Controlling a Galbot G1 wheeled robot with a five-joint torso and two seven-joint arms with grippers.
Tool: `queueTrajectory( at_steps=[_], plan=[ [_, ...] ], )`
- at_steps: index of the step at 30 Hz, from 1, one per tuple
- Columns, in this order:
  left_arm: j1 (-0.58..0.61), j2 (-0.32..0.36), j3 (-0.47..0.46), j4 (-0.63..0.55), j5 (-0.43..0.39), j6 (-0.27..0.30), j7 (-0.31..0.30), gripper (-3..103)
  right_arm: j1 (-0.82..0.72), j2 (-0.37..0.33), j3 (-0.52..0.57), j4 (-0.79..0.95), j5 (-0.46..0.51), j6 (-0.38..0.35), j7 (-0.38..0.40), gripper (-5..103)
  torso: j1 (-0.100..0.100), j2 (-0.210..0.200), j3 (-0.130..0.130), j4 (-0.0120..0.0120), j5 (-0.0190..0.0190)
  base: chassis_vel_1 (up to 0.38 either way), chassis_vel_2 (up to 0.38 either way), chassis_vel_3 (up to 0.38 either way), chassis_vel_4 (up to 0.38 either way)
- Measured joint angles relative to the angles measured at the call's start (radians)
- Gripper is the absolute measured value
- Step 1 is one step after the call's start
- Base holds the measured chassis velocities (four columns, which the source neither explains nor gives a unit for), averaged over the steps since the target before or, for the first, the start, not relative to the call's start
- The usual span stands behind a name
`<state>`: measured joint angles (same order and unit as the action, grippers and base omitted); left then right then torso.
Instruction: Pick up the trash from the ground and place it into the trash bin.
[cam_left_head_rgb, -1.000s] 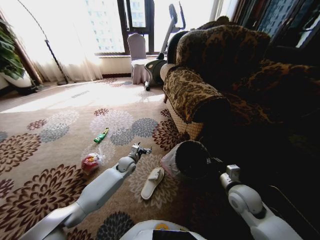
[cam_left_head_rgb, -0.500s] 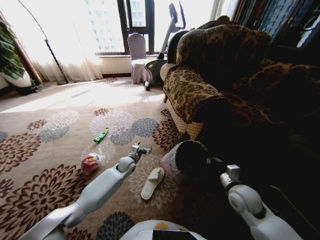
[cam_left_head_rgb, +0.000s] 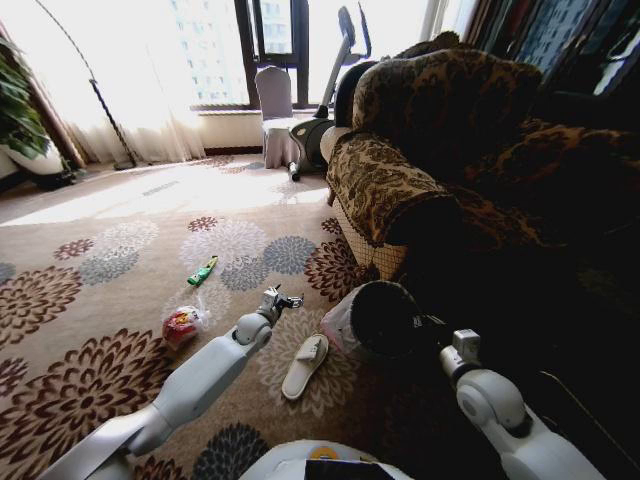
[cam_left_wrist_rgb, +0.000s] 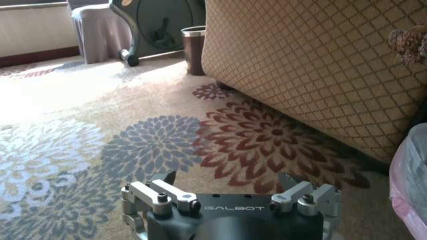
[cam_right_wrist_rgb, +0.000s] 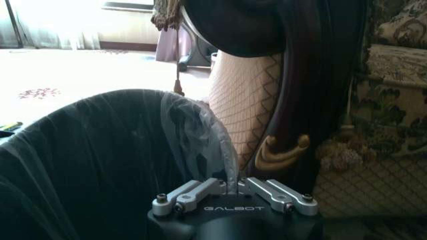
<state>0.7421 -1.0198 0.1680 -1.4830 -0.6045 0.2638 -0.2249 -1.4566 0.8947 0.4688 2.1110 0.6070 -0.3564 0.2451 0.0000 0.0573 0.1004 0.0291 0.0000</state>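
Note:
Two pieces of trash lie on the flowered carpet: a green wrapper (cam_left_head_rgb: 203, 270) and, nearer me, a red-white round packet (cam_left_head_rgb: 183, 324). My left gripper (cam_left_head_rgb: 284, 299) hovers above the carpet to the right of them, between the packet and the trash bin (cam_left_head_rgb: 375, 320). In the left wrist view the left gripper (cam_left_wrist_rgb: 227, 181) is open with nothing between its fingers. The black trash bin (cam_right_wrist_rgb: 100, 150), lined with a thin pale bag, is tipped with its mouth up. My right gripper (cam_right_wrist_rgb: 238, 185) is shut on the bin's rim.
A white slipper (cam_left_head_rgb: 305, 364) lies on the carpet just in front of the bin. A patterned sofa (cam_left_head_rgb: 400, 190) stands close on the right. A dark-brown cylindrical bin (cam_left_wrist_rgb: 193, 50) and a covered chair (cam_left_head_rgb: 275, 120) stand farther back by the window.

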Motion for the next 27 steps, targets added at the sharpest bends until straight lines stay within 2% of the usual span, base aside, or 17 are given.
queueTrajectory(
  at_steps=[27],
  plan=[
    [0.0, 0.0, 0.0, 0.0, 0.0, 0.0, 0.0, 100, 0.0, 0.0, 0.0, 0.0, 0.0, 0.0, 0.0, 2, 0.0, 0.0, 0.0, 0.0002, 0.0001, 0.015, -0.018, -0.017, 0.015]
  ],
)
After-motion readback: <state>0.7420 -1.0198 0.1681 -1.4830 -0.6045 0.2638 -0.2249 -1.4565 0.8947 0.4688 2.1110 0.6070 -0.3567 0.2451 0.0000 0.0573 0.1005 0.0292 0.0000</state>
